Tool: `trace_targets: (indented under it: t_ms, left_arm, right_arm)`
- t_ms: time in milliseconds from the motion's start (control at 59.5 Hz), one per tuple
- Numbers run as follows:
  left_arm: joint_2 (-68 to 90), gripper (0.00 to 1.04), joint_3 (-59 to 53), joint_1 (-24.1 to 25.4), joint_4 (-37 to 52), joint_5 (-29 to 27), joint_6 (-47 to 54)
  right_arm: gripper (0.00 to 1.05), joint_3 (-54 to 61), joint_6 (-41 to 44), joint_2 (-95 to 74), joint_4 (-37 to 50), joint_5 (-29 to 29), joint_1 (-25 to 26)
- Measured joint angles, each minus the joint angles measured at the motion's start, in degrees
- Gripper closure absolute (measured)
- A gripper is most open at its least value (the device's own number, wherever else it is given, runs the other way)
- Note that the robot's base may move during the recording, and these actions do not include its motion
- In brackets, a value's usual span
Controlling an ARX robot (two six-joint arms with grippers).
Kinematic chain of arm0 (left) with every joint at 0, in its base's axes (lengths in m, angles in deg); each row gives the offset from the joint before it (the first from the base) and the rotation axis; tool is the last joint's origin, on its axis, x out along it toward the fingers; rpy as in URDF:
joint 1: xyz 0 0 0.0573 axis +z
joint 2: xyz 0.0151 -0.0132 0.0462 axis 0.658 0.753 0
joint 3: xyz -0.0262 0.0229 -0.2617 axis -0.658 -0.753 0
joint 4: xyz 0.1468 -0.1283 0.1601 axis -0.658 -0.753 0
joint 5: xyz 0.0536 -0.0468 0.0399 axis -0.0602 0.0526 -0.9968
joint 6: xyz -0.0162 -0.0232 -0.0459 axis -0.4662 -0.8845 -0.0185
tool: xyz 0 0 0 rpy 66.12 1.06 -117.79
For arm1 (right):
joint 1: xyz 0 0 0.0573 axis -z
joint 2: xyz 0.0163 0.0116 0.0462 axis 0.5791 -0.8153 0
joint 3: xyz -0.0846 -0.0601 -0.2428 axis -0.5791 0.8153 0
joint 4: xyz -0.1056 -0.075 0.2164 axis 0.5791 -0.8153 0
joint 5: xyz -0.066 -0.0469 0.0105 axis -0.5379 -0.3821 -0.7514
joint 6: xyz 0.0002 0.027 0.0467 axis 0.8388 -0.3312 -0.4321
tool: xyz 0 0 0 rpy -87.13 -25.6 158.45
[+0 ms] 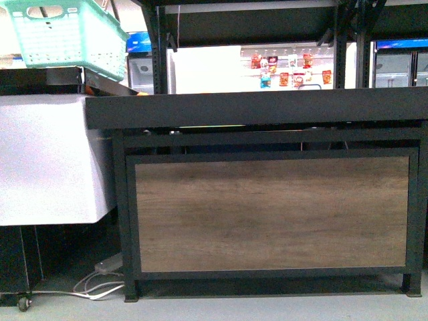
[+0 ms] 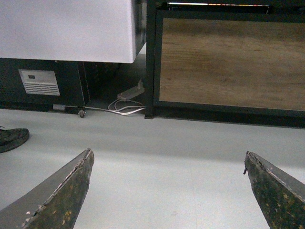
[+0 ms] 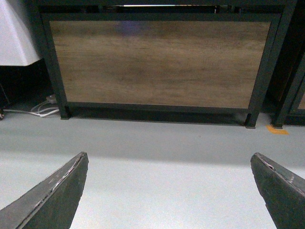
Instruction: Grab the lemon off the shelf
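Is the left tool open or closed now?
Open. The left tool shows its fingers far apart, with only bare floor between them.

Counter [image 1: 47, 160] just left of shelf [image 1: 271, 214]

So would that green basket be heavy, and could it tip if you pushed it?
Probably light: the basket looks like plastic full of holes. It seems stiff enough to keep its shape. It sits flat up high, so a push would more likely slide it than tip it. Its inside is hidden.
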State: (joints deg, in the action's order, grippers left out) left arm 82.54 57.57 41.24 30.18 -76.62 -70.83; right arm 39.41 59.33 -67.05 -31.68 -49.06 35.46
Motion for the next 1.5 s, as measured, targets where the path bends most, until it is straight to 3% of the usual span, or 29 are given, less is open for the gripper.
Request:
trace_targets:
  t_ms: [1495]
  left_arm:
    - [0.0, 0.08, 0.0, 0.0, 0.0, 0.0, 0.0]
  right_arm:
    - [0.02, 0.0, 0.0, 0.0, 0.0, 0.0, 0.0]
